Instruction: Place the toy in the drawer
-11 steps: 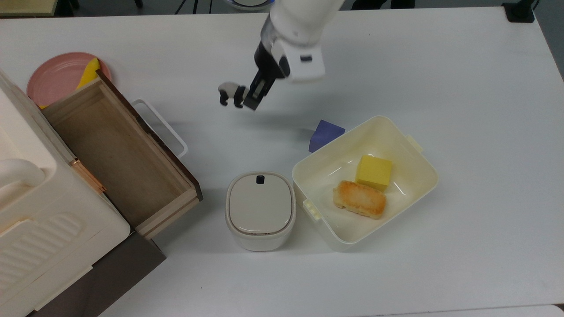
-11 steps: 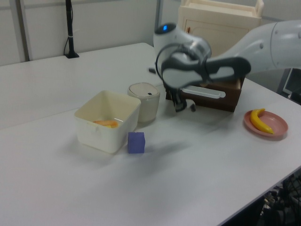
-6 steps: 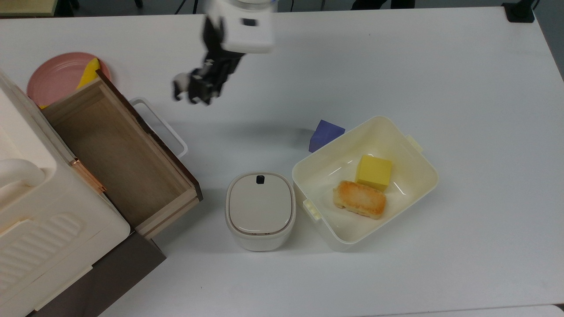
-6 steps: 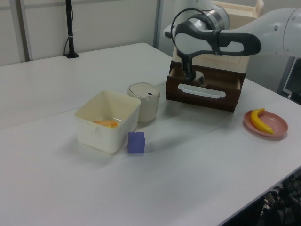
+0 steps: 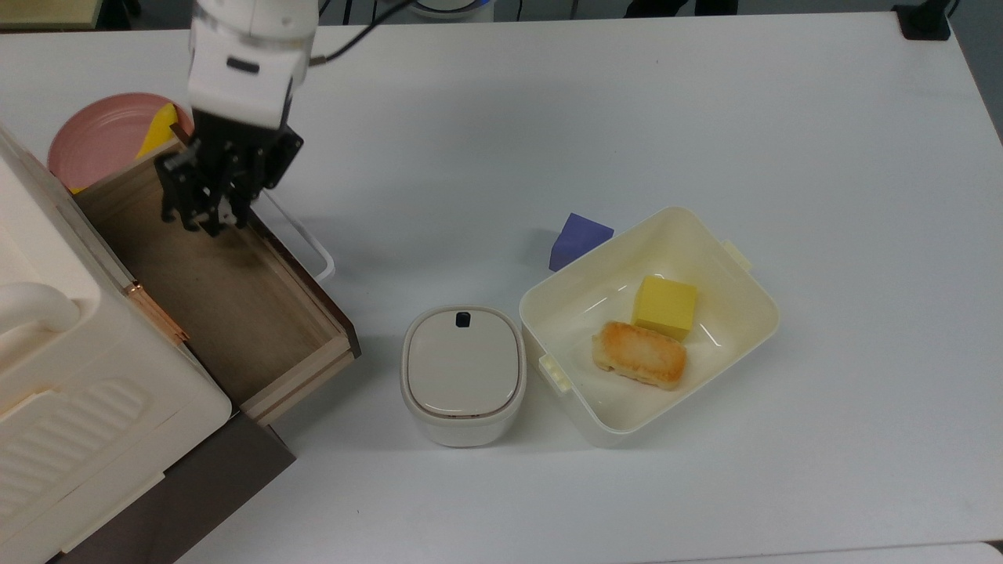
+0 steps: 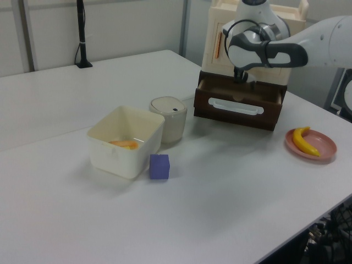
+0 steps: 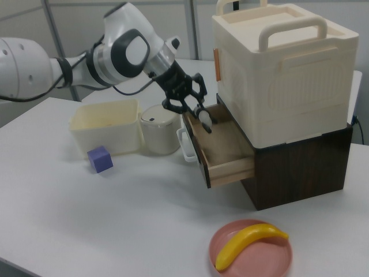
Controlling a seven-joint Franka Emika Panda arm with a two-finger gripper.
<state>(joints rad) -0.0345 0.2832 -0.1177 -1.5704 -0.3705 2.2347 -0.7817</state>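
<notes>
Item: tiny black-and-white panda figurine (image 7: pixel 204 119), judged light, rigid and slippery, best taken across its body, is held clenched in the black two-finger gripper (image 5: pixel 205 211) above the long light-wood drawer (image 5: pixel 235 313), at the cream plastic tub's (image 5: pixel 752 313) nine o'clock.

Matt light-wood drawer (image 5: pixel 211 290)

toy (image 7: pixel 204 119) mostly hidden by claw (image 7: pixel 199 118)

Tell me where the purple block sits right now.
In the top view, the purple block rests on the table, against the upper-left outer wall of the cream tub, up and right of the lidded pot.
</notes>
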